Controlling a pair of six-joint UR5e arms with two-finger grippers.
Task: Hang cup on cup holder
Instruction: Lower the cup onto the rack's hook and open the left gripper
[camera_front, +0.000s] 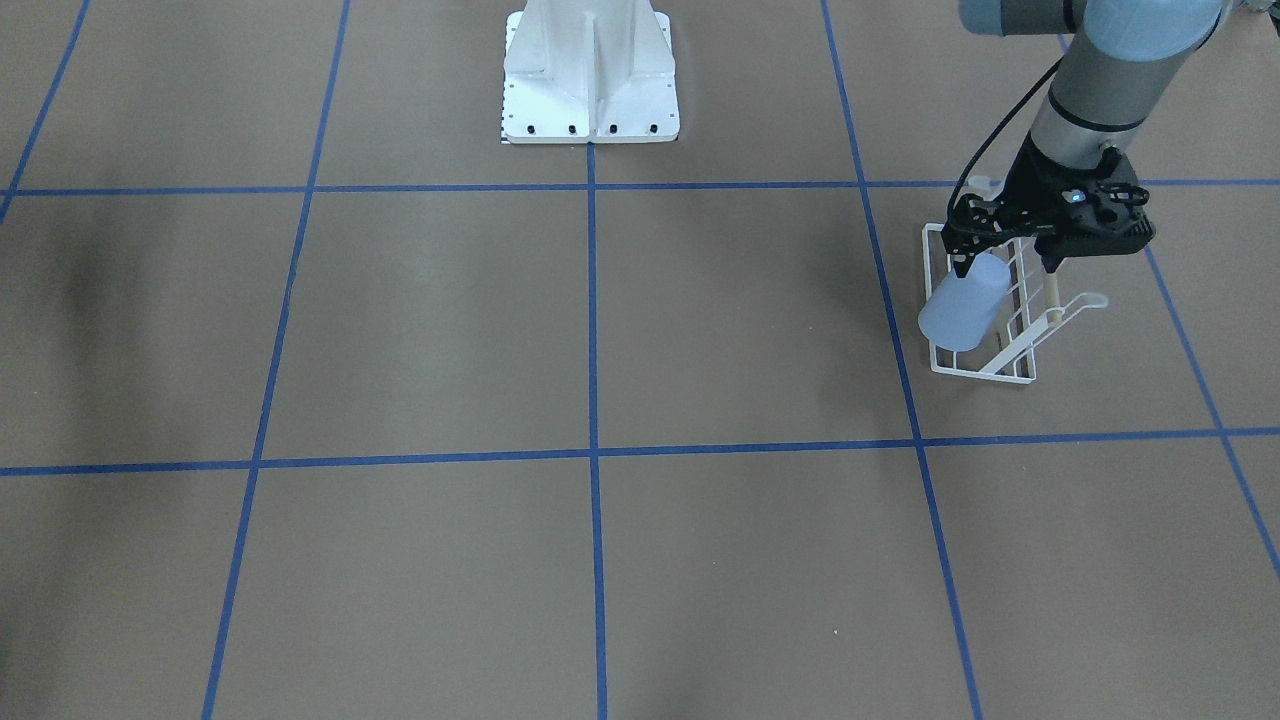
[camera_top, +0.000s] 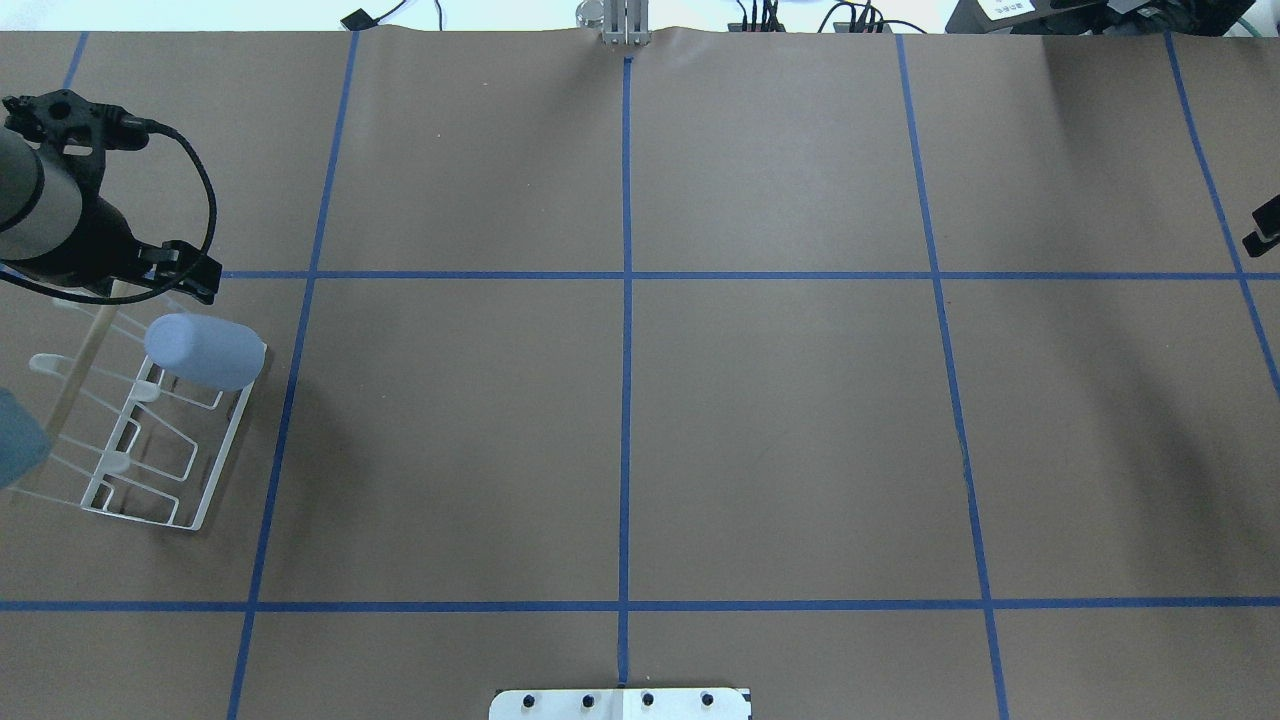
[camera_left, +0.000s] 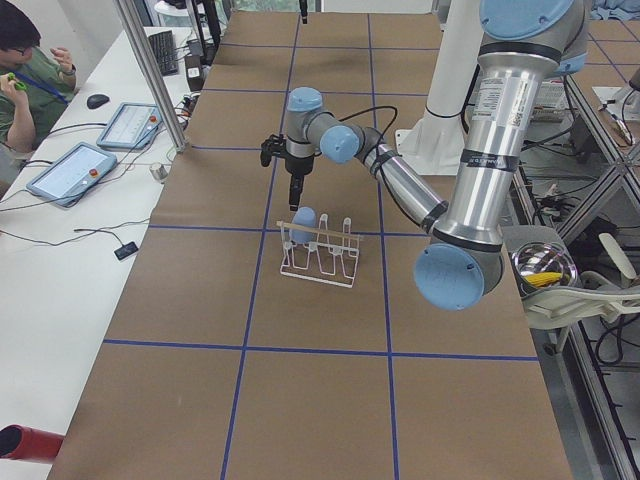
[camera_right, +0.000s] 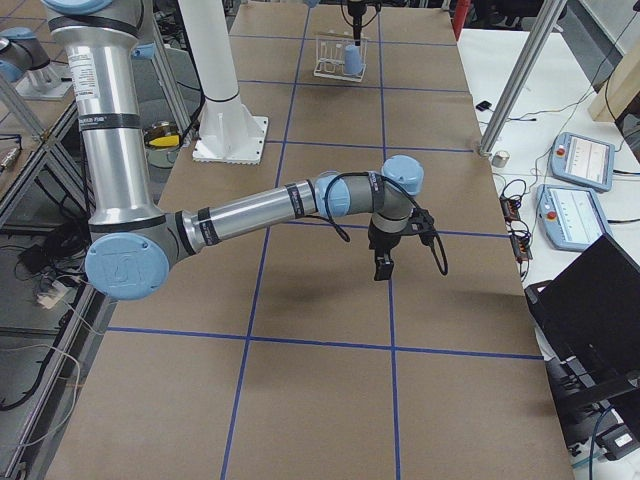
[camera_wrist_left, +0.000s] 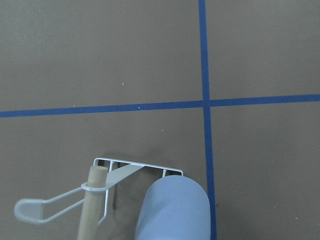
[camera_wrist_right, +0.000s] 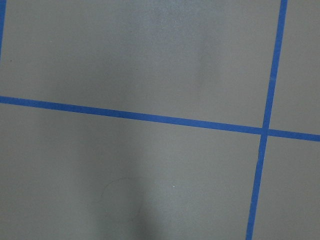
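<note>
The light blue cup (camera_front: 965, 308) sits slanted over an end prong of the white wire cup holder (camera_front: 985, 370), its mouth toward the base frame. It also shows in the overhead view (camera_top: 205, 350) and the left wrist view (camera_wrist_left: 172, 210). My left gripper (camera_front: 1006, 265) is open just above the cup's closed end, its fingers spread and apart from the cup. The holder's wooden rod (camera_wrist_left: 92, 205) runs beside the cup. My right gripper (camera_right: 383, 265) hangs over bare table far from the rack; only a sliver of it shows in the overhead view (camera_top: 1262, 230), but it is open.
The white robot base (camera_front: 590, 80) stands at the table's middle edge. Blue tape lines (camera_top: 627, 300) grid the brown table. Beside the table on the left side are a metal post (camera_left: 150, 70), tablets (camera_left: 70, 172) and an operator (camera_left: 25, 70).
</note>
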